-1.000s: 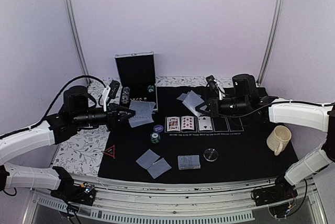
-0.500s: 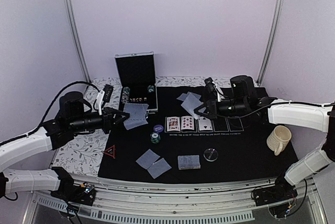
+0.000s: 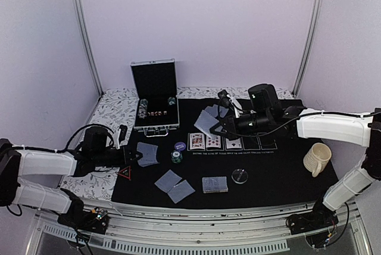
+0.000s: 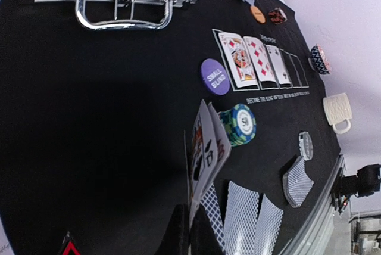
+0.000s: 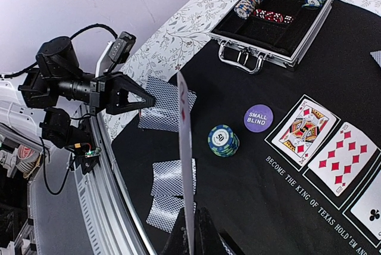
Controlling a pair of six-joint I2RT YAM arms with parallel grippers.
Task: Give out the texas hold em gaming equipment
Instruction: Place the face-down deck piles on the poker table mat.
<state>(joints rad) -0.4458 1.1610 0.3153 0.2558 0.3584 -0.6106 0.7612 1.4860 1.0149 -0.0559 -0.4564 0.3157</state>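
Note:
My left gripper (image 3: pixel 134 156) is shut on two or three playing cards (image 3: pixel 147 154) low over the black mat's left side; the left wrist view shows them fanned, faces visible (image 4: pixel 205 154), above the fingertips (image 4: pixel 191 231). My right gripper (image 3: pixel 221 125) is shut on grey-blue-backed cards (image 3: pixel 206 123) over the mat's middle, seen edge-on in the right wrist view (image 5: pixel 186 148). A green-blue chip stack (image 3: pixel 176 157) and a purple "small blind" disc (image 3: pixel 180 146) lie between the grippers. A red triangle marker (image 3: pixel 124 173), two face-down cards (image 3: pixel 172 185), a deck (image 3: pixel 215 184) and a clear disc (image 3: pixel 239 176) lie along the near edge.
Three face-up cards (image 3: pixel 213 140) fill three of the mat's printed rectangles. An open aluminium case (image 3: pixel 155 97) with chips stands at the back left. A cream mug (image 3: pixel 317 158) stands at the right. More face-down cards (image 3: pixel 209 110) lie at the back of the mat.
My left arm has pulled back and down from beside the case to the mat's near-left, still holding its cards. My right gripper has moved left with its cards.

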